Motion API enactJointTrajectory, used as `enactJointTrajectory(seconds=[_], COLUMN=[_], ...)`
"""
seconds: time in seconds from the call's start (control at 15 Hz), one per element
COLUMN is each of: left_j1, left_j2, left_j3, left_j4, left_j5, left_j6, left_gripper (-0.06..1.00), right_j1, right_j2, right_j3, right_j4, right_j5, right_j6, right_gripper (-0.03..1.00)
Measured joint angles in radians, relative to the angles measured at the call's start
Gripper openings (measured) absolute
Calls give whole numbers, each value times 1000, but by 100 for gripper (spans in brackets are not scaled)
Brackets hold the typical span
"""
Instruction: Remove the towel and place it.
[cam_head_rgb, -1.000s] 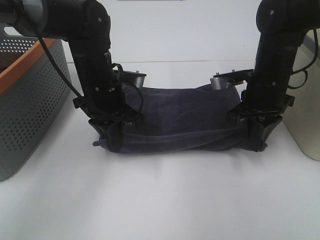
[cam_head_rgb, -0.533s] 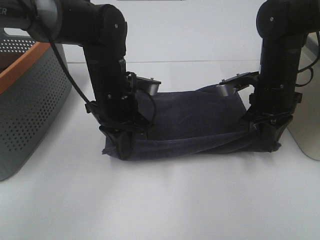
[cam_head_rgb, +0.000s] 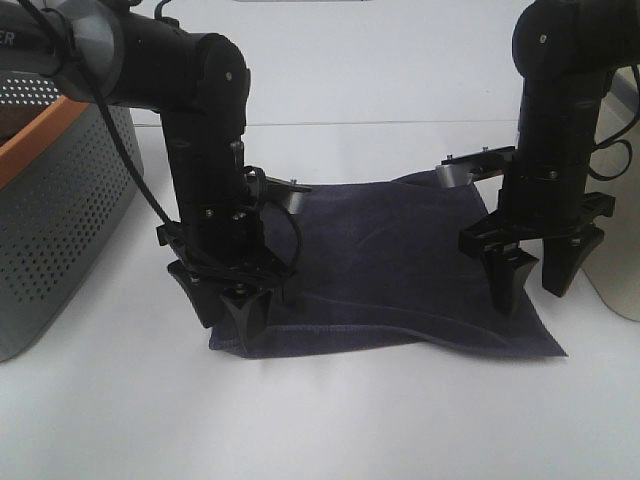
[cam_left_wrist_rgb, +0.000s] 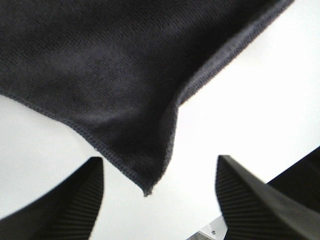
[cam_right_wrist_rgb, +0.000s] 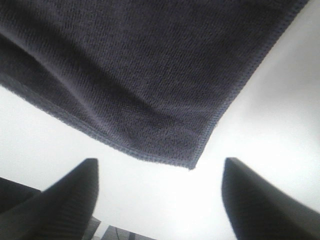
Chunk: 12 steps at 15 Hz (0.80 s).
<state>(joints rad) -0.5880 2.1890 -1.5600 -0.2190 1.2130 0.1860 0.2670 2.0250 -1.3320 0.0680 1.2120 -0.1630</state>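
Observation:
The dark navy-grey towel lies spread flat on the white table, its near edge slightly rippled. My left gripper is open and hangs just above the towel's near left corner, which shows between the fingers in the left wrist view. My right gripper is open and hangs above the towel's near right corner. Neither gripper holds the cloth. The white tag is not visible.
A grey perforated basket with an orange rim stands at the left edge. A beige object stands at the right edge. The white table is bare in front of the towel.
Both grippers have opened and let go of the towel's near corners. The bunched near edge has dropped and the towel now lies flat.

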Motion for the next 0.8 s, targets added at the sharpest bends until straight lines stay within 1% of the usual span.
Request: enactJointTrajectory(seconds=[0.07,0.13,0.2,0.27,0.33,0.47,0.8], left_j1=[0,0,0,0,0,0,0], left_j2=[0,0,0,-1,-2,-11,-115], left_j3=[0,0,0,0,-7,-43,-127], left_j4=[5,9,16,29,32,36,37], left_j5=[0,0,0,0,1,1,0], left_j6=[-9,-13,-15,-17,-23,-44,-63], left_gripper=[69,75,78,79,79,79,79], right_j1=[0,0,0,0,1,1,1], right_j2=[0,0,-1,-26,-49,-108,-238], right_j3=[2,2,2,2,2,-28,-159], right_j4=[1,1,3,20,43,82,105], right_j5=[0,0,0,0,0,1,1], right_j6=[19,46,71,115,124,128,128], right_gripper=[69,73,76,77,77,77,78])
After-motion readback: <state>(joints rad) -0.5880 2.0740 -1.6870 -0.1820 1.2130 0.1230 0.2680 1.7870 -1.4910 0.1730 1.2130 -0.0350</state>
